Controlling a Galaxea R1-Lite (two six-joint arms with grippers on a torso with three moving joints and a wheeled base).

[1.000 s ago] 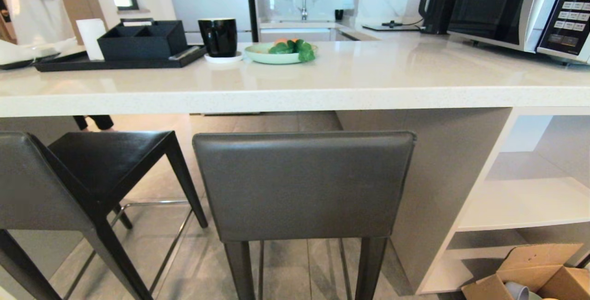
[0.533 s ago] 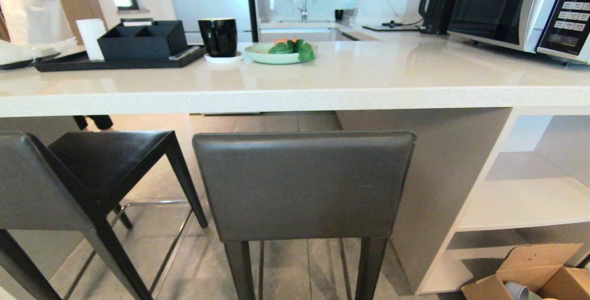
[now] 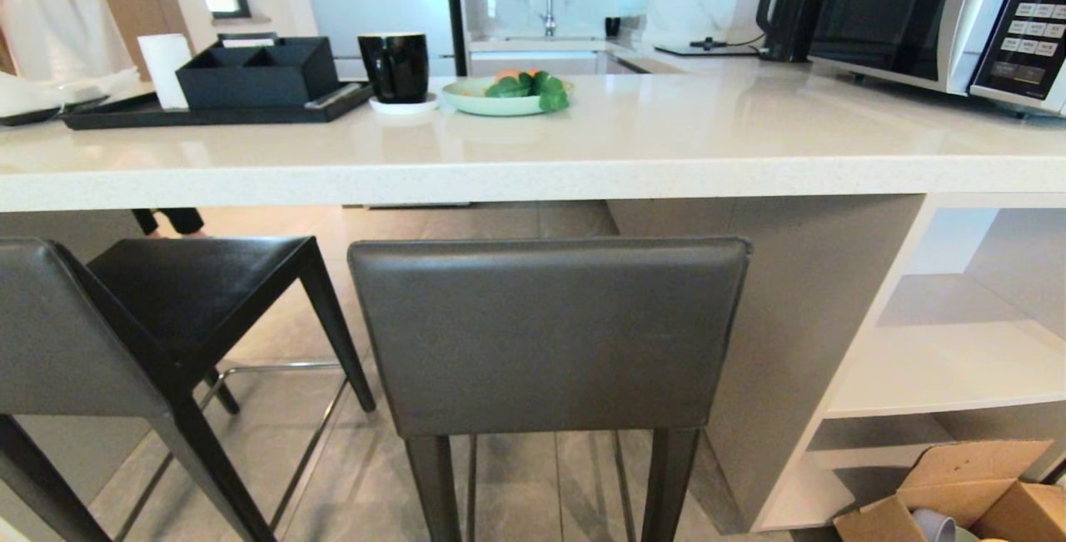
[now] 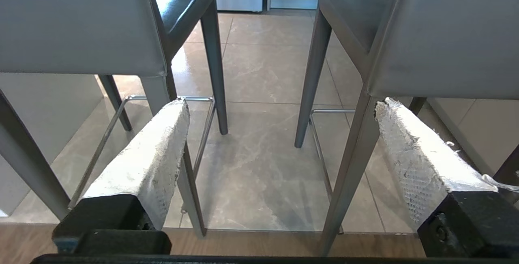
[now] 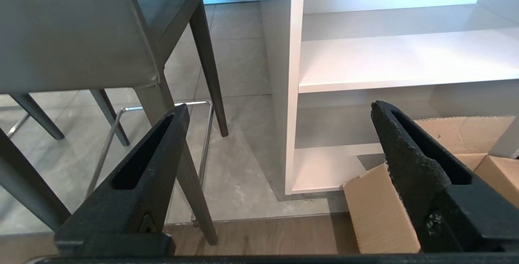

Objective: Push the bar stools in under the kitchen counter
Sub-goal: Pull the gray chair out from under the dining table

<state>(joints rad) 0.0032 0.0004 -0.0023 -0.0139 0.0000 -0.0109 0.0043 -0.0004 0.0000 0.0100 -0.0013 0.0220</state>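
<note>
Two dark grey bar stools stand before the kitchen counter [image 3: 533, 171]. One stool [image 3: 550, 334] is in the middle with its backrest facing me and its seat hidden behind it. The other stool [image 3: 75, 334] stands at the left, turned at an angle, its black seat [image 3: 200, 284] showing below the counter's edge. Neither gripper shows in the head view. My left gripper [image 4: 282, 102] is open, its white-padded fingers [image 4: 146, 162] spread, low behind both stools [image 4: 77, 20] and touching neither. My right gripper [image 5: 279, 106] is open too, between the middle stool [image 5: 73, 28] and the white shelves [image 5: 389, 57].
On the counter are a black tray with a box [image 3: 250, 76], a black mug [image 3: 394, 66], a green plate of vegetables [image 3: 508, 94], a kettle [image 3: 791, 9] and a microwave [image 3: 941, 13]. An open cardboard box [image 3: 958, 492] lies on the floor by the shelves. A person [image 3: 50, 9] stands at the back left.
The person at the back left has shifted an arm. The stools and the counter stand as before.
</note>
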